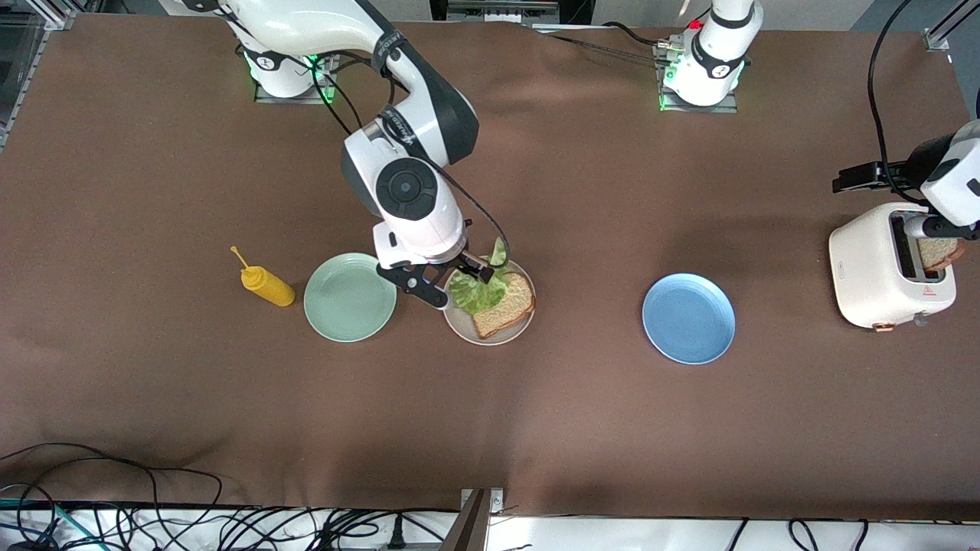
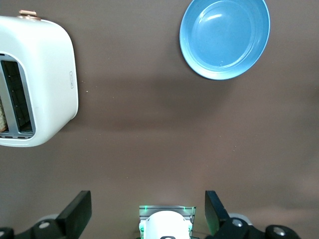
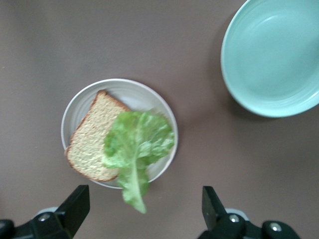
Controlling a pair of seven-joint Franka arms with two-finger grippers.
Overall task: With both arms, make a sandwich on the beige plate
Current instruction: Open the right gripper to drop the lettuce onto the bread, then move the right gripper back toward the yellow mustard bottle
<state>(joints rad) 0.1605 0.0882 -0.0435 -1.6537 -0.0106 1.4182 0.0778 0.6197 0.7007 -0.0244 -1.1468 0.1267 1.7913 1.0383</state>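
Observation:
The beige plate point(image 1: 459, 322) point(image 3: 144, 92) holds one slice of toast point(image 1: 511, 308) point(image 3: 92, 142). A green lettuce leaf point(image 1: 478, 291) point(image 3: 137, 144) lies across the toast, its stem end reaching past the rim. My right gripper point(image 1: 452, 283) point(image 3: 144, 214) hangs open well above the plate, holding nothing. A second toast slice point(image 1: 940, 252) stands in a slot of the white toaster point(image 1: 873, 268) point(image 2: 45, 64) at the left arm's end of the table. My left gripper point(image 1: 854, 182) point(image 2: 147, 211) is open and empty in the air above the toaster.
A mint-green plate point(image 1: 350, 297) point(image 3: 274, 55) sits beside the beige plate, with a yellow squeeze bottle point(image 1: 266, 285) next to it toward the right arm's end. A blue plate point(image 1: 689, 317) point(image 2: 224, 37) lies between the beige plate and the toaster. Cables point(image 1: 115, 505) run along the front edge.

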